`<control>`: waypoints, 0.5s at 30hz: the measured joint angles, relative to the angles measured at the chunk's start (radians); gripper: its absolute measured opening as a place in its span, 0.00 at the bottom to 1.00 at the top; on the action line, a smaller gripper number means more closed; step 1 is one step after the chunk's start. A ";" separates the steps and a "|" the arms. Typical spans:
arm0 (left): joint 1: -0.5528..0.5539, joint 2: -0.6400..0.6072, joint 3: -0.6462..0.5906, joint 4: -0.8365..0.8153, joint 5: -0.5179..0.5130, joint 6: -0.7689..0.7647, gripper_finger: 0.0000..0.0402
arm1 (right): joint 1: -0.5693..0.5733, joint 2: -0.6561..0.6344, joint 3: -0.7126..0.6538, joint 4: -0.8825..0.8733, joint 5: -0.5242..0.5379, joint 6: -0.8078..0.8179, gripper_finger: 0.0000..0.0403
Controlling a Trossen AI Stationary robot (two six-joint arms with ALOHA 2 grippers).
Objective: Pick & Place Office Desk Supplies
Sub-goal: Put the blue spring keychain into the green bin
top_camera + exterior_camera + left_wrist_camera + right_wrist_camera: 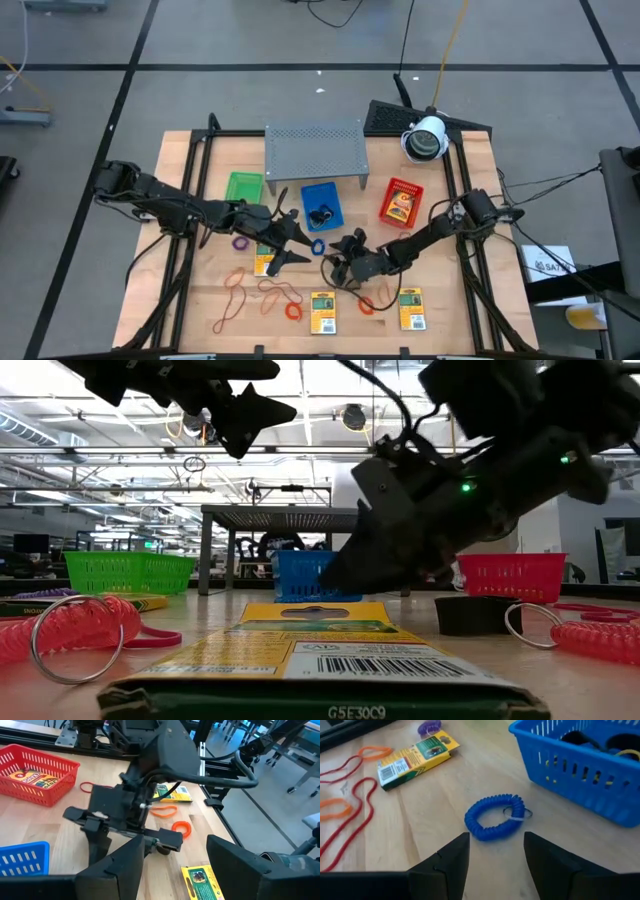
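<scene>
My right gripper [495, 870] is open and low over the table, with a blue coil ring [495, 817] lying flat just ahead of its fingertips, near the blue tray [580, 765]. In the high view this ring [317, 245] lies between my right gripper [337, 260] and my open left gripper [294, 238], which hangs higher [235, 405]. Yellow packets [263, 262] [322, 312] [411, 308] lie flat on the wood. A purple ring [240, 242], orange rings [292, 312] [366, 305] and red rubber bands [235, 290] lie around them. Dark things sit in the blue tray [322, 205].
A grey perforated shelf [314, 150] stands at the far side. In front of it are a green tray [243, 187] and a red tray [402, 200] that holds a yellow packet. A white camera [425, 138] sits at the far right. The two grippers are close together mid-table.
</scene>
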State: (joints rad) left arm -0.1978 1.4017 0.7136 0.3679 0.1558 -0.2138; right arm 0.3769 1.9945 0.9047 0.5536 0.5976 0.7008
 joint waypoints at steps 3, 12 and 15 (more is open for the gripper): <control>0.000 0.000 0.000 0.000 0.000 0.002 0.56 | -0.026 0.000 0.000 -0.001 -0.071 -0.034 0.44; -0.001 0.000 0.000 0.000 0.000 0.002 0.56 | -0.079 0.000 0.000 -0.004 -0.184 -0.143 0.44; -0.001 0.000 0.000 0.000 0.000 0.002 0.56 | -0.092 0.000 0.000 -0.004 -0.203 -0.177 0.44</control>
State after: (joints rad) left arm -0.1986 1.4017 0.7136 0.3676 0.1558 -0.2115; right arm 0.2844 1.9942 0.9051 0.5496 0.3947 0.5235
